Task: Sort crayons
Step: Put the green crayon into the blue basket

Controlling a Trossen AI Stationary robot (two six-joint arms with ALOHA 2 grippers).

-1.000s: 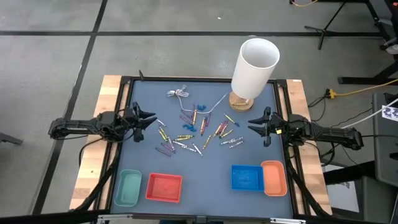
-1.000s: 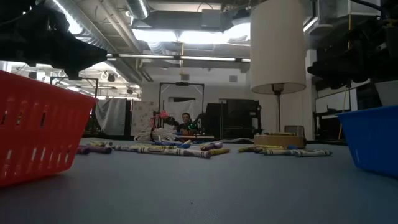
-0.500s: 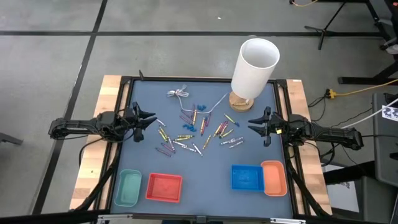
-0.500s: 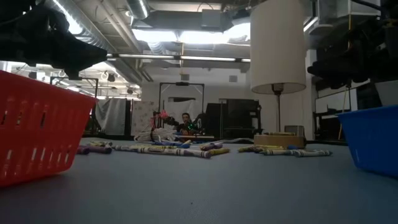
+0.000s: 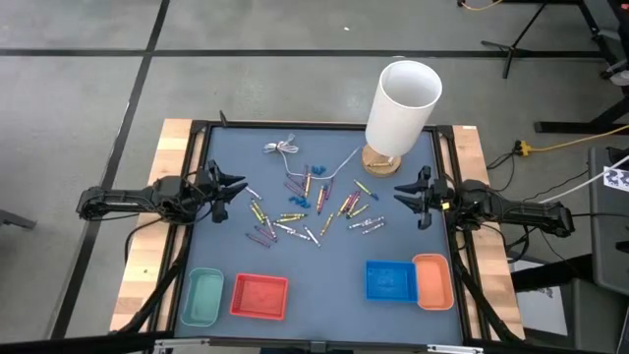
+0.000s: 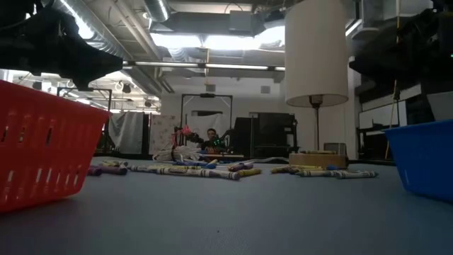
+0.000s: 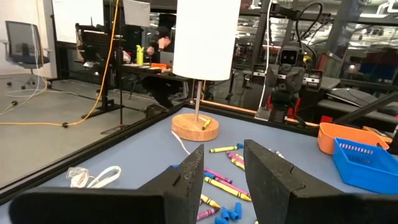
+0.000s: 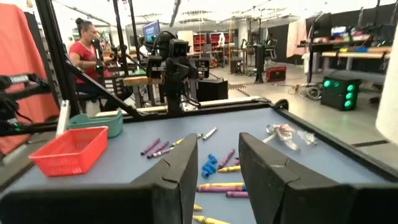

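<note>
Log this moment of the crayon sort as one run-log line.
stage: not started | left gripper: open, left edge | right gripper: open, right edge | crayons: scattered mid-table | bins: no crayons visible

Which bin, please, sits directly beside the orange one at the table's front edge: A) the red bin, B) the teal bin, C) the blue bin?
C: in the high view the blue bin sits against the orange bin, far from the other two bins.
</note>
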